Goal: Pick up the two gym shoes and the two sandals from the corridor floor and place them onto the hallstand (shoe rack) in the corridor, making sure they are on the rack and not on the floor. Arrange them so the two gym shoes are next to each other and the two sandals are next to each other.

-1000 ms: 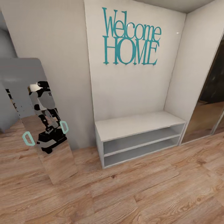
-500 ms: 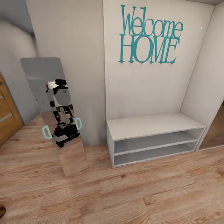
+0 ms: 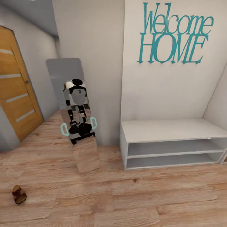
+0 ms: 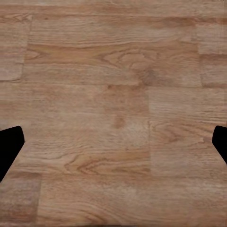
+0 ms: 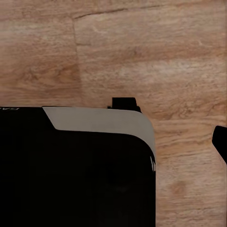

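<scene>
Brown leather, one sandal (image 3: 19,194) lies on the corridor floor (image 3: 132,201), well left of the leaning mirror (image 3: 75,116); judging by this, driving closer before reaching seems wise. Right of the mirror stands a plain grey bench (image 3: 173,143) under teal lettering (image 3: 175,33) reading "Welcome HOME". The left gripper (image 4: 113,146) has its fingers spread wide; the right gripper's state I cannot tell.

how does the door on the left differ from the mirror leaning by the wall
The door is orange-brown wood with pale horizontal stripes; the mirror is a grey-edged reflective panel showing the robot and floor. The door stands upright in the left wall, while the mirror tilts, its foot resting out on the plank floor. The door looks taller than the mirror. Both are tall, narrow panels reaching down to floor level.
</scene>
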Tool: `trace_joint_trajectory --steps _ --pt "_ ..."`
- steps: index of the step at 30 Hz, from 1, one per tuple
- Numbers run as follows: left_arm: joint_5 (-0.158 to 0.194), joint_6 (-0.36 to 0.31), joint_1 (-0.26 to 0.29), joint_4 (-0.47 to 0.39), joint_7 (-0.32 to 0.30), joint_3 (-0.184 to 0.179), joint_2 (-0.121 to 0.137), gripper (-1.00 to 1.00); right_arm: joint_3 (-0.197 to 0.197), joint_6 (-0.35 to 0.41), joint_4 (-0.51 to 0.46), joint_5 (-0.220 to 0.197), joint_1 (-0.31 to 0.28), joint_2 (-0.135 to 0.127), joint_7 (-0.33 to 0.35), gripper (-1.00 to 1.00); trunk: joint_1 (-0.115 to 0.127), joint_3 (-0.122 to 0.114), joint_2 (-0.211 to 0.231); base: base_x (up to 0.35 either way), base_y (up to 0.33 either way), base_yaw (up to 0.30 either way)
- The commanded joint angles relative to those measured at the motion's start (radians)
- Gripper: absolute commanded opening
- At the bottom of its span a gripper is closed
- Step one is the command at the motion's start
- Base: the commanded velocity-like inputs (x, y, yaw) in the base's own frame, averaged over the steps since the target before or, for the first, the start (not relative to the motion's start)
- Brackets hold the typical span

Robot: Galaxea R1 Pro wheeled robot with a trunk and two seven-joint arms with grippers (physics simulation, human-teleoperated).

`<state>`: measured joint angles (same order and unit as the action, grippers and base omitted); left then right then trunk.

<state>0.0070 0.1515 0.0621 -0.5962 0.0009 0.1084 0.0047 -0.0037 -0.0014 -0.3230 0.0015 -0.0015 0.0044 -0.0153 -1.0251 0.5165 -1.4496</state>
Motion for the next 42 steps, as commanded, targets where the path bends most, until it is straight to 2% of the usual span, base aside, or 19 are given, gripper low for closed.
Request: trace_joint_trajectory --steps 1,19,30,37,42 --pt "0.001 0.003 0.001 0.001 0.0 0.0 0.0 1.0 -0.001 0.0 -0.001 0.0 0.0 0.0 -0.002 1.0 0.0 0.001 0.0 0.0 0.0 0.293" --pt "0.001 0.003 0.001 0.002 0.001 0.001 0.0 1.0 -0.002 0.0 -0.001 0.0 0.0 0.0 -0.002 1.0 0.0 0.001 0.0 0.0 0.0 0.293" --pt "-0.006 0.003 0.001 0.047 -0.001 -0.004 -0.002 1.0 -0.003 0.0 -0.001 0.0 0.0 0.0 -0.002 1.0 0.0 0.001 0.0 0.0 0.0 0.293" --pt "-0.005 0.004 0.002 0.04 0.0 -0.002 -0.001 1.0 -0.004 0.0 -0.002 0.0 0.0 0.0 -0.003 1.0 0.0 0.001 0.0 0.0 0.0 0.293" --pt "-0.002 0.005 0.007 0.004 0.001 0.0 0.0 1.0 -0.004 0.0 -0.002 0.0 0.0 0.0 -0.003 1.0 0.0 0.001 0.0 0.0 0.0 0.294"
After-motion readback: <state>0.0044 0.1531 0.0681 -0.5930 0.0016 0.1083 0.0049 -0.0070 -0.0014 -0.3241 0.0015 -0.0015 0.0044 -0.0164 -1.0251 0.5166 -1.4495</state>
